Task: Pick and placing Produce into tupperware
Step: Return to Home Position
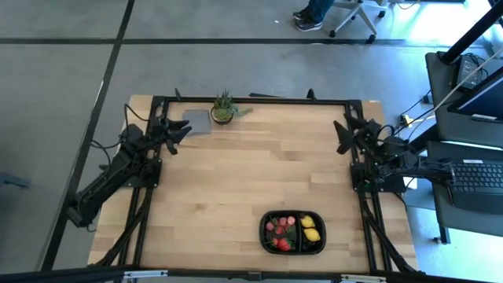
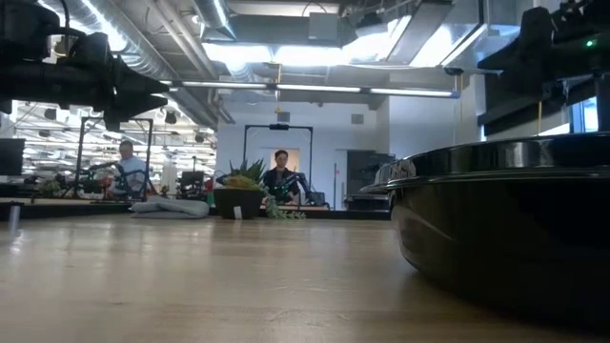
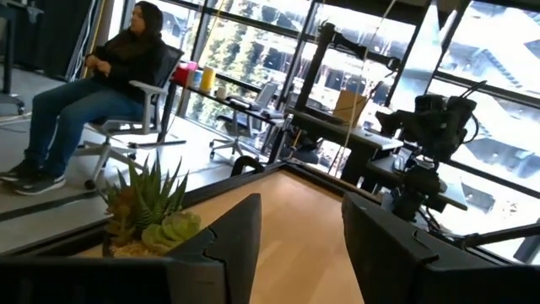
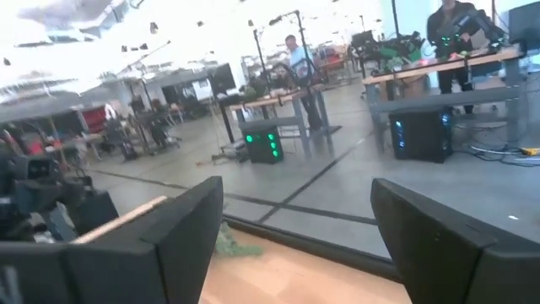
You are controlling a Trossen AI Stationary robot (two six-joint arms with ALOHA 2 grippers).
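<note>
Tabletop tray: strawberries, 2 lemons, rest unclear.

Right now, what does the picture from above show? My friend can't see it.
A black tray holding red strawberries and yellow lemons sits near one edge of the wooden table. The left tool and right tool wait open at the sides; a potted plant stands opposite.

left arm: black, boxy jointed links, matte | right arm: same black build, small green light on the housing up-arm from the hand | left gripper: two dark matte fingers, flat-faced, angular edges | right gripper: same dark pair, broad slanted slabs, plain faces
</note>
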